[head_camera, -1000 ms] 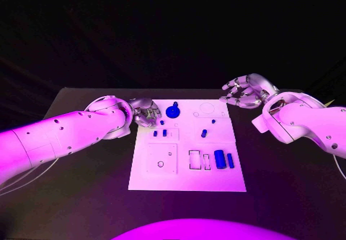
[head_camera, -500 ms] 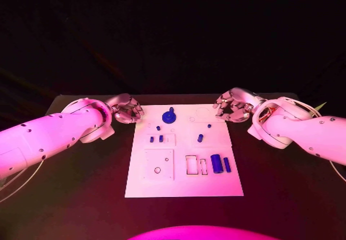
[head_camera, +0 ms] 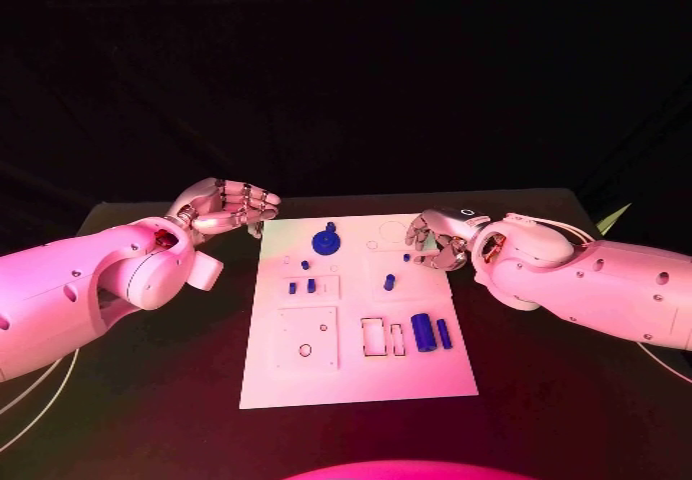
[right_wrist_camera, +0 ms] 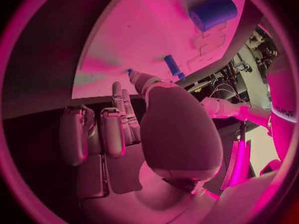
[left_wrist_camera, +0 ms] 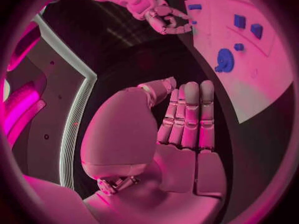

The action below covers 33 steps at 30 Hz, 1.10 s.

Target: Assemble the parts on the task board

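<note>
The white task board (head_camera: 353,370) lies in the middle of the table. On its far part sits a blue gear-shaped part (head_camera: 326,241) (left_wrist_camera: 224,60). Small blue pegs (head_camera: 300,286) stand below it, and another peg (head_camera: 388,282) (right_wrist_camera: 173,65) stands mid-board. A blue cylinder (head_camera: 423,332) (right_wrist_camera: 213,12) and a thinner one (head_camera: 444,334) lie at the right. My left hand (head_camera: 224,207) (left_wrist_camera: 181,129) hovers off the board's far left corner, fingers straight, holding nothing. My right hand (head_camera: 436,240) (right_wrist_camera: 156,129) reaches over the board's far right edge, its thumb tip beside a tiny blue peg (right_wrist_camera: 129,71).
The board has several shallow pockets: a square one (head_camera: 309,338) at the left and narrow rectangular slots (head_camera: 372,336) beside the cylinders. Black table (head_camera: 562,380) surrounds the board on all sides. My right hand (left_wrist_camera: 163,17) also appears in the left wrist view.
The camera has shifted. My left hand has drawn back from beside the gear to off the board's corner. My right hand has come down from beyond the far corner onto the board's right edge.
</note>
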Available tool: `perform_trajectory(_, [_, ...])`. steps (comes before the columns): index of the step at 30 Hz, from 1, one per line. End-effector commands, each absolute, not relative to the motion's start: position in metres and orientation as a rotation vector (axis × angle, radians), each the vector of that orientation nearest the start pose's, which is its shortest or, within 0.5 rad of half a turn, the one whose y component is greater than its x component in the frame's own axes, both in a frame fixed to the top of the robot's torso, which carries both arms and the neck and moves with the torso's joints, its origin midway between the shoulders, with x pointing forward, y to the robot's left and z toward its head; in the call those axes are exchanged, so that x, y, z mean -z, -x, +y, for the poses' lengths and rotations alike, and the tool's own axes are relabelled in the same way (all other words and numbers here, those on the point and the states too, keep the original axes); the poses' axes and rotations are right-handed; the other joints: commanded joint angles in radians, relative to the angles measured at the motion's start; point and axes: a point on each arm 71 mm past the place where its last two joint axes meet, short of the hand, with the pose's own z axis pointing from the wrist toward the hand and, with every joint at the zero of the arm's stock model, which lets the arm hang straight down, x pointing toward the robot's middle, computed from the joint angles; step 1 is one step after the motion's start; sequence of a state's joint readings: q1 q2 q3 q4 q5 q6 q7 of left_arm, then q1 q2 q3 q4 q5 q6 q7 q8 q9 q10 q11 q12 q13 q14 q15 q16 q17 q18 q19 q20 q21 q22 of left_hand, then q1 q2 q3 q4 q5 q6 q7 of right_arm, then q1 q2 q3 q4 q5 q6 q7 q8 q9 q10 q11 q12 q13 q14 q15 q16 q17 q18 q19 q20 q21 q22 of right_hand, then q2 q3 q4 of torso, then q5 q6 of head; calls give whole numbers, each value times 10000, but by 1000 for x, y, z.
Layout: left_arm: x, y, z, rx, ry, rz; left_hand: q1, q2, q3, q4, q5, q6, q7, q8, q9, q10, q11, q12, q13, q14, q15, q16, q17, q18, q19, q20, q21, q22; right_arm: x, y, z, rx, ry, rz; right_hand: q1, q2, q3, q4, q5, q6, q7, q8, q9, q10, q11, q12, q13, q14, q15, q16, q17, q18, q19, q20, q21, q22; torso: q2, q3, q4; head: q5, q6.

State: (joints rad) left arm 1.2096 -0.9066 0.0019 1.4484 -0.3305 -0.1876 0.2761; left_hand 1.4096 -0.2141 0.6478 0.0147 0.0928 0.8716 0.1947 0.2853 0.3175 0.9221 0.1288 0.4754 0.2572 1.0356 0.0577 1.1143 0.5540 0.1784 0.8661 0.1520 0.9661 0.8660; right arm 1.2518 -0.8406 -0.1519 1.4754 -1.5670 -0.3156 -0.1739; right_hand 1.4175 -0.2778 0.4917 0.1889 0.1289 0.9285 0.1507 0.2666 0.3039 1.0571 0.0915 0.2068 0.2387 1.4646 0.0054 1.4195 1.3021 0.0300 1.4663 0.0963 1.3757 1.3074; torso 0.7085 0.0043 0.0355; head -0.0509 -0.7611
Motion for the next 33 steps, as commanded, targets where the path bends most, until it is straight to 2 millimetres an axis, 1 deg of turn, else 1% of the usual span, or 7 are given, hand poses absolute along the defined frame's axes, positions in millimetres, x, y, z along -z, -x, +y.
perform_trajectory(1, [159,-501,253,15241,9340,14493,-86,28,-77,5,10,-65,24,49,16,-69,26,41,3,-84,-5,-51,-17,59,-90,12,-59,-28,206,-489,-210,-4076,3345,16918,-86,-23,11,-76,49,59,18,-38,5,104,2,-80,-53,483,48,-24,-14,137,369,50,-9,1501,-2,1,-13,0,10])
perform_trajectory(11, [158,-499,253,15510,9540,14369,-98,37,-149,9,10,-64,16,88,23,-84,22,68,-1,-114,-3,-83,-40,60,-100,19,-131,-74,214,-488,-199,-4189,3475,16930,-145,72,248,-189,82,349,-52,-10,58,455,-63,-188,-269,489,-7,-28,-36,126,401,7,38,1535,-8,3,15,22,-45])
perform_trajectory(13, [158,-499,254,15515,9553,14365,-93,40,-156,5,12,-67,16,92,23,-88,22,71,-2,-122,-4,-90,-45,61,-101,19,-141,-81,215,-488,-198,-4193,3462,16916,-180,121,468,-270,-190,451,-70,-32,77,622,-82,-289,-402,498,-32,-14,-23,117,420,-13,70,1559,-10,3,14,18,-46])
perform_trajectory(15, [158,-499,254,15510,9566,14364,-93,40,-156,5,12,-67,16,92,23,-88,22,71,-2,-122,-4,-90,-45,61,-101,19,-141,-81,215,-488,-197,-4199,3454,16906,-191,140,530,-289,-229,478,-75,-35,83,666,-88,-310,-432,499,-36,-13,-24,115,424,-15,75,1563,-11,10,11,28,-51])
perform_trajectory(20, [158,-498,255,15496,9589,14374,-90,43,-160,3,13,-70,17,95,23,-92,22,73,-3,-127,-4,-95,-48,61,-102,19,-150,-87,216,-489,-195,-4089,3474,16968,-227,273,848,-431,-217,695,-121,10,146,965,-145,-382,-534,511,-81,11,1,94,463,-51,174,1628,-8,22,-5,29,-58])
perform_trajectory(24, [158,-498,254,15498,9599,14400,-82,49,-166,-2,16,-77,20,98,22,-96,22,76,-4,-133,-5,-102,-53,62,-102,19,-160,-94,219,-489,-194,-3842,3563,17057,-222,484,1136,-630,-203,936,-181,101,236,1254,-222,-437,-590,524,-138,39,36,71,502,-101,280,1696,-8,22,0,12,-79])
perform_trajectory(33, [159,-498,254,15490,9609,14477,-62,64,-179,-14,21,-102,30,98,18,-111,28,81,-9,-141,-4,-115,-63,64,-97,18,-182,-110,226,-489,-191,-3199,3995,17245,-271,655,1368,-997,-217,1300,-245,284,401,1516,-296,-581,-648,535,-226,79,87,34,556,-135,437,1797,-10,25,5,-31,-117])
